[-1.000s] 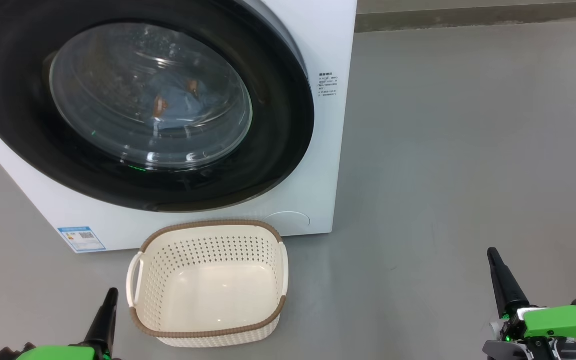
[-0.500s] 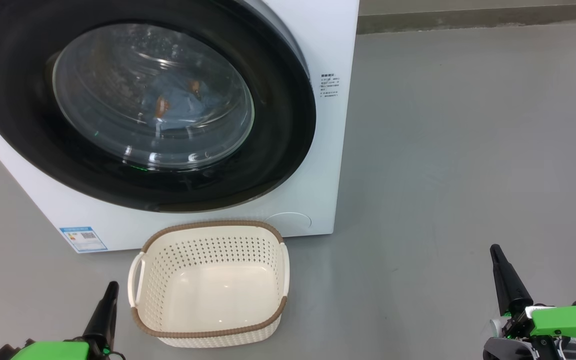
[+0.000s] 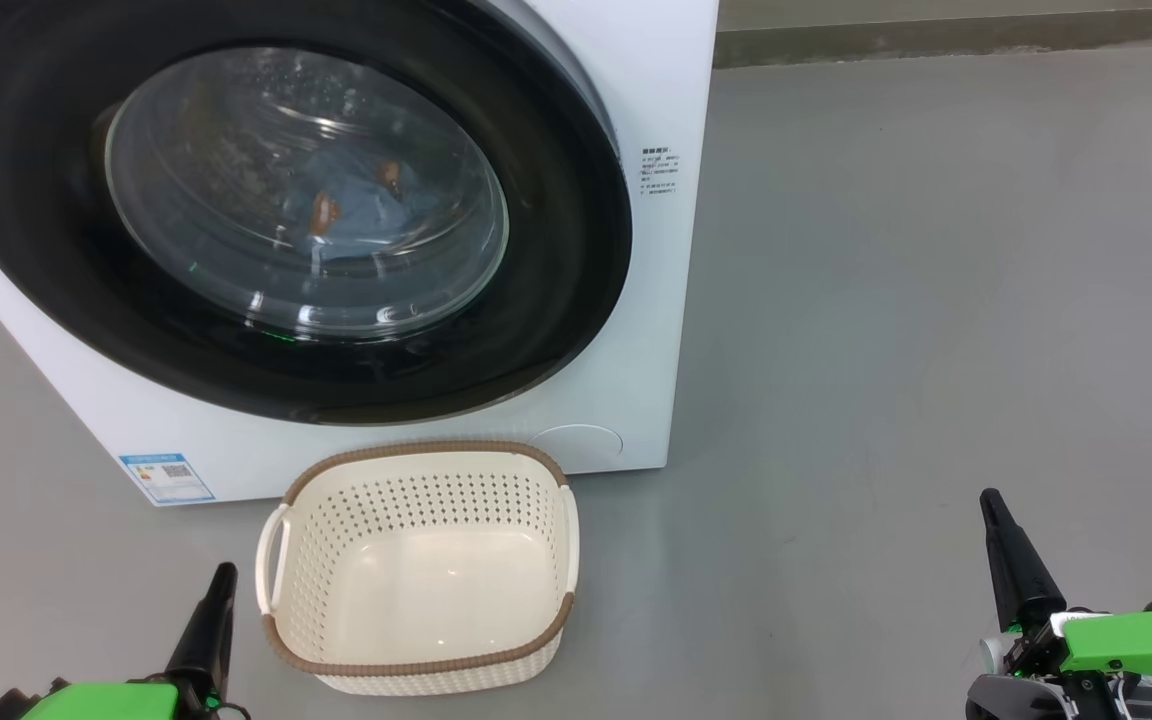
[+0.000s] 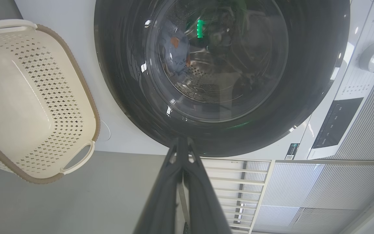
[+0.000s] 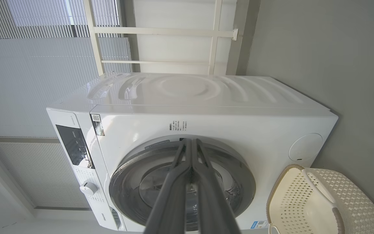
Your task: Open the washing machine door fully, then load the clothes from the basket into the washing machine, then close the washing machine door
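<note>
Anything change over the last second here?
Only a slight shift of the whole head view, so the camera moved; nothing was grasped or released. The washing machine door stays closed with the clothes behind its glass, the basket empty, left gripper and right gripper shut.

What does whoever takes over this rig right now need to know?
Left gripper: shut, empty, low, left of the basket.
Right gripper: shut, empty, low, far right.
Basket: empty, on the floor in front of the washing machine.
Clothes: inside the machine, seen through the door.
Done: clothes loaded; door looks closed.
Left: nothing apparent; perhaps check that the door is latched.
</note>
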### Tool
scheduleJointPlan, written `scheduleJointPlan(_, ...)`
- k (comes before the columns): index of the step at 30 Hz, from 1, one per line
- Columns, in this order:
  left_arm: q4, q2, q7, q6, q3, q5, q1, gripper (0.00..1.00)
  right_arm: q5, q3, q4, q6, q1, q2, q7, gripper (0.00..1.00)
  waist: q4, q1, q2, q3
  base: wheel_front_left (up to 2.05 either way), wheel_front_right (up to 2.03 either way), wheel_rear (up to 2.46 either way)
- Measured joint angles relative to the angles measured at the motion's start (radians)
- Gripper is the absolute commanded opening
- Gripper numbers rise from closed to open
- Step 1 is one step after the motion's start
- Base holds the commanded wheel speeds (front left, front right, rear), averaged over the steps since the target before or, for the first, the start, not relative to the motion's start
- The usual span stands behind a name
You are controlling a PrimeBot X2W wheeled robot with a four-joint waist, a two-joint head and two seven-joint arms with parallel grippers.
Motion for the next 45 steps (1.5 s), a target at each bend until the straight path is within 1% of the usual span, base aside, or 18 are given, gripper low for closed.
scheduleJointPlan(45, 0.000, -0.001, 0.000, 0.000, 0.001, 0.000, 0.000, 0.00, 0.000, 0.000, 0.000, 0.000, 0.000, 0.000, 0.000, 0.00, 0.000, 0.0000, 0.0000, 0.000, 0.00, 0.00, 0.00)
